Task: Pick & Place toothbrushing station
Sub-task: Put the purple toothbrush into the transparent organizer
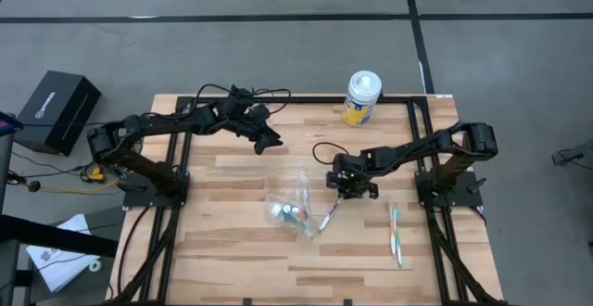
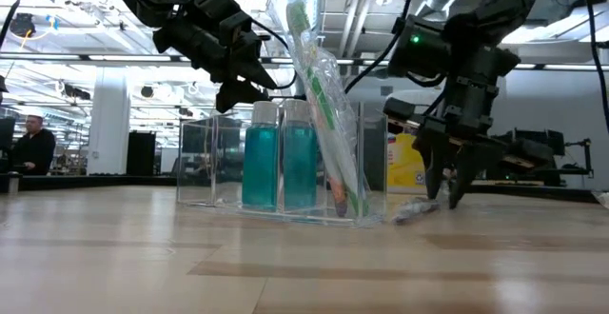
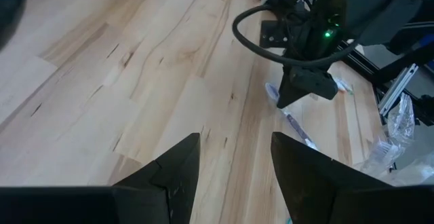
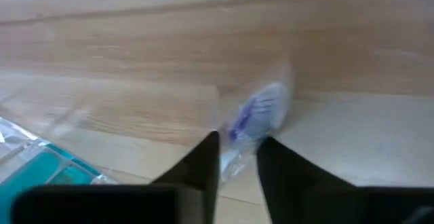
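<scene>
A clear plastic box (image 1: 292,204) stands at the table's middle with two teal tubes (image 2: 279,166) and a green toothbrush (image 2: 319,86) in it. A purple toothbrush in a clear wrapper (image 1: 331,215) lies on the table just to the box's right. My right gripper (image 1: 345,189) points down over the toothbrush's far end and is closing on it. My left gripper (image 1: 271,142) hangs open and empty above the table, far left of the bag. Two more slim toothbrushes (image 1: 397,236) lie on the table at the right. My right gripper is closing on the wrapped purple toothbrush just behind its bristle head (image 4: 239,149) with its two fingers. The fingers come from above, pointing down, and lie across the brush. The brush rests on the table (image 2: 414,209), its other end toward the box.
A white-and-yellow canister (image 1: 362,97) stands at the table's far edge. Black rails (image 1: 417,148) run along the table's left and right sides by the arm bases. Bare wood lies near the front edge. A person shows in the room at the far left (image 2: 33,147).
</scene>
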### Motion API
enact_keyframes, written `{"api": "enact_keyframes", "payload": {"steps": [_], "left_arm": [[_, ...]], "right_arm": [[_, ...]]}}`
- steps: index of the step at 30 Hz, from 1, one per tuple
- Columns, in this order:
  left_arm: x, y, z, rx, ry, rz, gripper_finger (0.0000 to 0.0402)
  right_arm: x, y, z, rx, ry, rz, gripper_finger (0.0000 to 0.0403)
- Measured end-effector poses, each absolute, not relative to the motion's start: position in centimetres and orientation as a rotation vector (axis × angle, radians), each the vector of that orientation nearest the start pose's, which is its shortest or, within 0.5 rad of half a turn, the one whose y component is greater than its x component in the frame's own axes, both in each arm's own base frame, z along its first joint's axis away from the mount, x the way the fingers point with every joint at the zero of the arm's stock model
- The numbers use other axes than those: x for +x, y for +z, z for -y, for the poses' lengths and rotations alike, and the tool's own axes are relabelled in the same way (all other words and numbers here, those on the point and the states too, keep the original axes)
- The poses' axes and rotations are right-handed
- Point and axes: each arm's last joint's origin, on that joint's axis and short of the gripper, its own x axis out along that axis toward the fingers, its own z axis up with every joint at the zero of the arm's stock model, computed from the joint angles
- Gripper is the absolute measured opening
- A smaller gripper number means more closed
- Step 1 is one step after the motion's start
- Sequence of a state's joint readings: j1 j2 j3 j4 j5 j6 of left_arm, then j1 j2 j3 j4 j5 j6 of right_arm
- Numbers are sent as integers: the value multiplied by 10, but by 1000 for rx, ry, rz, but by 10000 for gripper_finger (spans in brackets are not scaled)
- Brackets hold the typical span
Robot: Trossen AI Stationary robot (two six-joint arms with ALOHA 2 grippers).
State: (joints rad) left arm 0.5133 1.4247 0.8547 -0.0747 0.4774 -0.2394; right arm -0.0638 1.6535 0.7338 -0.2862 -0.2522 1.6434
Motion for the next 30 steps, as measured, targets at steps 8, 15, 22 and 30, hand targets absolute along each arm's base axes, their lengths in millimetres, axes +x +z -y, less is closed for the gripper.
{"api": "enact_keyframes", "payload": {"steps": [8,15,22,30], "left_arm": [[263,227,-133,-539,103,-564,176],[264,227,-133,-538,103,-562,176],[264,227,-133,-538,104,-556,176],[264,228,-134,-541,112,-551,176]], "right_arm": [[277,121,29,1526,-813,-957,7],[279,144,50,1422,-819,-723,0],[278,192,72,1283,-748,-496,0],[283,256,79,1097,-600,-260,0]]}}
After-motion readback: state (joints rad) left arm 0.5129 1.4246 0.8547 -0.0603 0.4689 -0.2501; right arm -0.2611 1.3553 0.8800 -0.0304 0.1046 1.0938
